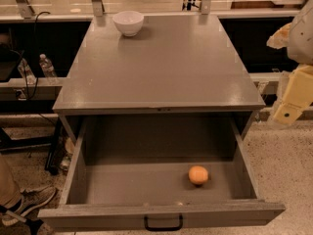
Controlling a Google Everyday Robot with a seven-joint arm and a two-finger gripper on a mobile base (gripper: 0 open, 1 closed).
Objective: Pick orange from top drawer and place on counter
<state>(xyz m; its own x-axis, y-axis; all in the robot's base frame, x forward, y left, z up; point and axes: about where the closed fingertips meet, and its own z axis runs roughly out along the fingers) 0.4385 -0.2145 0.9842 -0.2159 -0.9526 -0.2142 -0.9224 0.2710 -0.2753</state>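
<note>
1. Sitting back-left on the counter (161, 67), the white bowl (128, 22) was empty.
2. Top drawer (161, 214) was pulled open; orange (198, 175) lay inside, front-right.
3. Gripper (291, 103) hung right of the counter, apart from the drawer; open or closed, couldn't tell.

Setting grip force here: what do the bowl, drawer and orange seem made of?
The white bowl looks glazed ceramic, perhaps plastic: smooth, faint sheen. The top drawer looks like grey painted board: flat matte panels, thick edges. The orange is real-looking fruit with matte skin. The gripper hangs right of the counter, away from all three.
</note>
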